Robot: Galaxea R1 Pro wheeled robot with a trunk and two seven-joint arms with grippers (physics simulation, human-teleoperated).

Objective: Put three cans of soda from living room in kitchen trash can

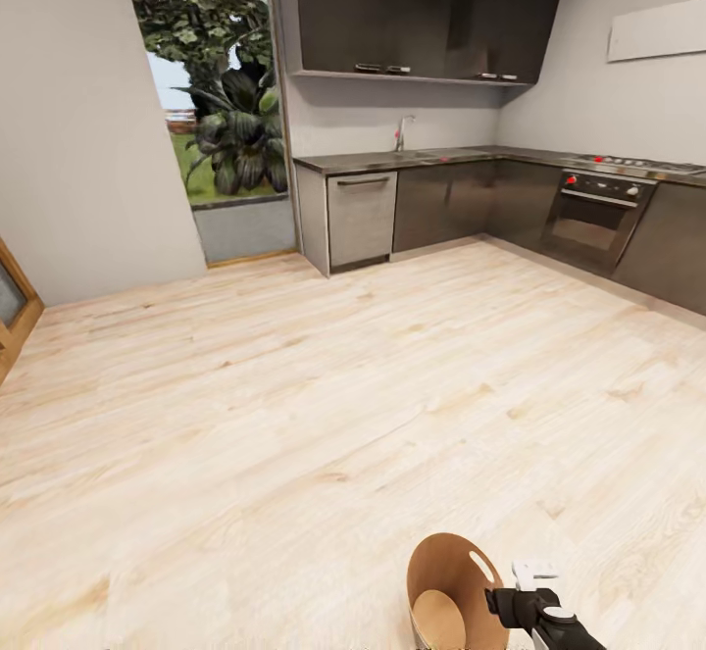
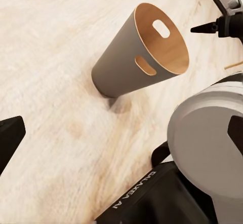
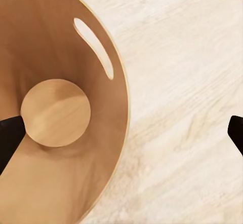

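The tash can stands upright on the pale wood floor just in front of me, brown inside, with an oval hand-hole near its rim. Its round bottom is bare. My right gripper is open and straddles the bin's rim, one finger inside and one outside. It also shows at the rim in the head view and as a dark pointed finger in the left wrist view. My left gripper hangs open over the floor beside the bin, holding nothing. The cans of soda are out of view.
Grey kitchen cabinets with a dark countertop and a tap line the far wall. An oven stands at the right. A tall window with plants is at the back left. A wooden frame sits at the left edge.
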